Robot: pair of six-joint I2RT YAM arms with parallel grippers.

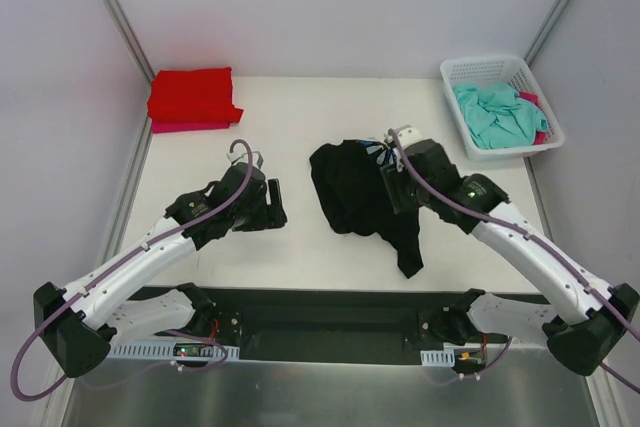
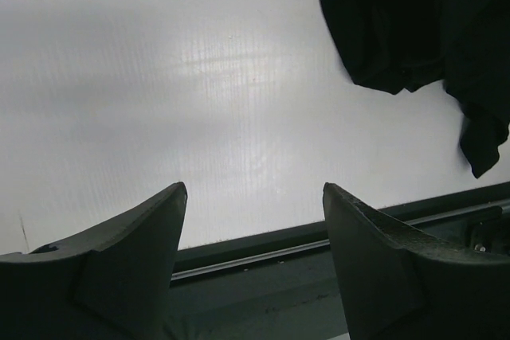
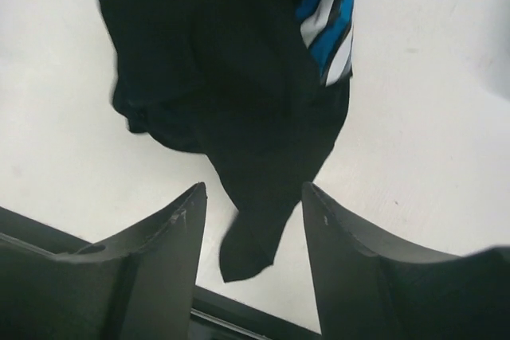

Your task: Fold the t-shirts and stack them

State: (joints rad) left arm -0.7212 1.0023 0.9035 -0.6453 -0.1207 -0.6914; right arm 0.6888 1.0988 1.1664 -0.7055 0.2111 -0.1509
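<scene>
White tabletop (image 1: 300, 107) between pale walls holds all the cloth. The right gripper (image 3: 251, 220) hangs well above it with its jaws spread and nothing pinched. Between the two fingers (image 3: 159, 260), as the wrist camera sees it, lies the narrow trailing end of the black t-shirt (image 3: 223, 77), flat on the surface and apparently free of both pads. That shirt sits crumpled at the middle of the table, slightly toward the right. A patch of its blue and white print (image 3: 327, 13) shows at the far edge, beside the right wrist.

The left gripper (image 2: 253, 220) is also spread wide and holds nothing. It is poised above bare table just left of the black shirt, whose edge only enters the upper right of its wrist view. A dark rail (image 2: 279, 248) runs along the near edge below it.

At the far left corner a folded red t-shirt (image 1: 192, 95) lies on a pink t-shirt (image 1: 185, 127). At the far right a white basket (image 1: 485, 63) holds a bunched teal t-shirt (image 1: 495, 112).
</scene>
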